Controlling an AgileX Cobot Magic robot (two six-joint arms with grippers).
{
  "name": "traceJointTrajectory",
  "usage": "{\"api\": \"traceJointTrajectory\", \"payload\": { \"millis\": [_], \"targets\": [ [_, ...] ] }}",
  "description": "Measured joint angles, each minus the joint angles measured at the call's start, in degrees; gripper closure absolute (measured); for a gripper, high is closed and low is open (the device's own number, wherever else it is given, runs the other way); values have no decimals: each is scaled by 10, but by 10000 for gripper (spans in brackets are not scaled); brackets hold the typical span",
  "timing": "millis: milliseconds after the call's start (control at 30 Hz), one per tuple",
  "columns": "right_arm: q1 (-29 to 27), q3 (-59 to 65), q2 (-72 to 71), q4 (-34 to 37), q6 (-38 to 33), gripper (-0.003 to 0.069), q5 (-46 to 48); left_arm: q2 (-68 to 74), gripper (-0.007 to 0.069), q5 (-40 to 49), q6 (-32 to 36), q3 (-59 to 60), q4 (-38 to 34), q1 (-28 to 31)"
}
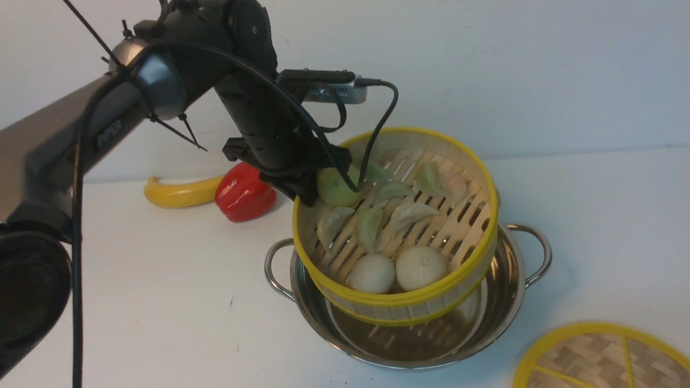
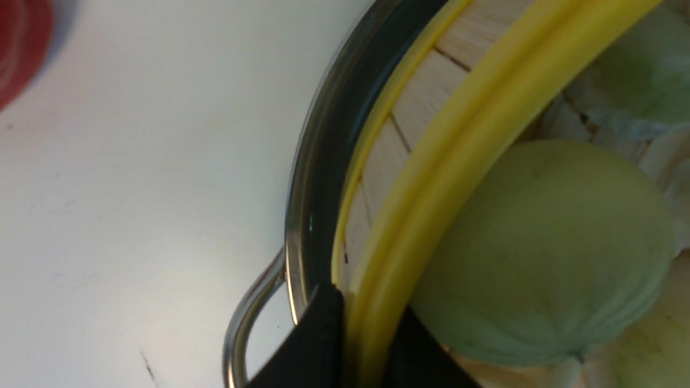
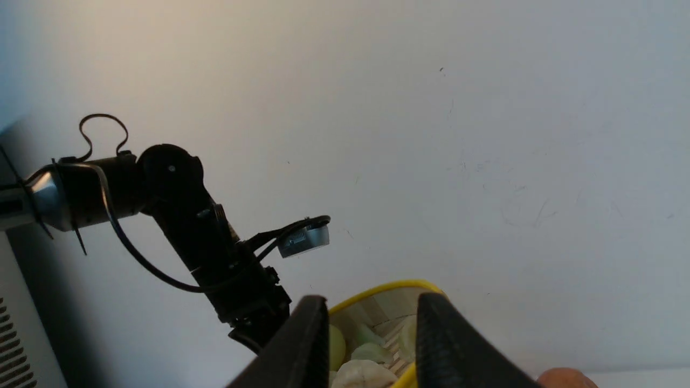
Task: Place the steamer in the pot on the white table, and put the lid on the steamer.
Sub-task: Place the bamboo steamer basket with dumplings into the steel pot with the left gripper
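We note the left claw clamped on the steamer rim, basket tilted into the pot at centre frame on the counter; right claw parted, gripping nothing.

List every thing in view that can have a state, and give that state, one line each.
steamer, uncovered, tilted, lower edge inside the pot, not yet seated.
pot, upright on the white table, lidless.
lid, off the steamer, lying flat on the white table.
left gripper, shut on the steamer's yellow rim.
right gripper, open, holding nothing.
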Motion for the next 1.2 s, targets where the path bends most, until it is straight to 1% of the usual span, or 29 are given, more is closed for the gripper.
{"api": "traceJointTrajectory", "payload": {
  "millis": [100, 367, 700, 1200],
  "targets": [
    [0, 0, 0, -12, 12, 414, -1, 9, 583, 0, 0, -2, 1, 0],
    [0, 0, 0, -14, 17, 414, -2, 36, 583, -1, -2, -5, 3, -4],
    [1, 0, 0, -15, 18, 414, -2, 61, 583, -2, -2, -12, 16, -31],
    [2, 0, 0, -16, 18, 414, -2, 93, 583, -2, -2, -27, 19, -31]
  ]
}}
